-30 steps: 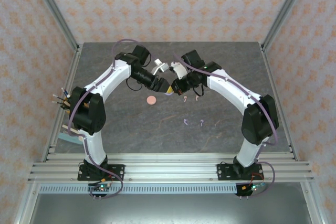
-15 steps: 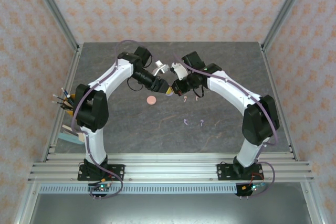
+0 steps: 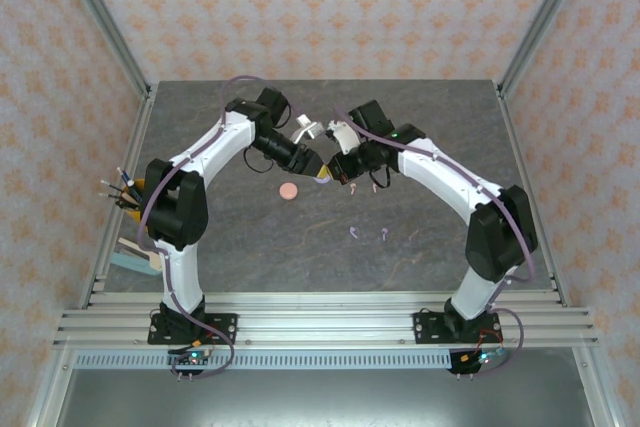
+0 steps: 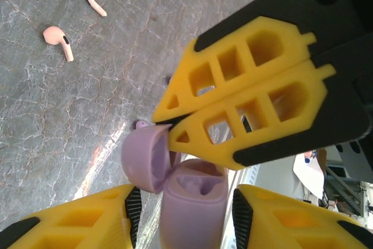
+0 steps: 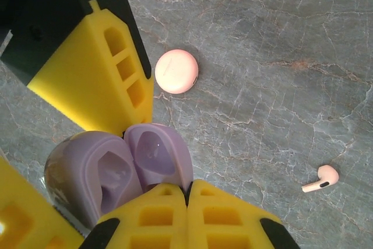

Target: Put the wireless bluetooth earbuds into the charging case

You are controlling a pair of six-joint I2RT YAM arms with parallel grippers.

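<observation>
Two pale pink stemmed plastic earbuds (image 4: 58, 40) lie loose on the grey veined stone table (image 4: 52, 121), and two pale lilac earbuds (image 3: 353, 234) lie nearer my bases. My left gripper (image 4: 183, 205) clamps the glossy lilac charging case (image 4: 192, 214). Its hinged lid (image 4: 143, 158) is open and its sockets are empty. My right gripper (image 5: 187, 193) has its fingers pressed together, with the tips at the lid's rim. A round pink case (image 5: 176, 71) sits closed nearby.
</observation>
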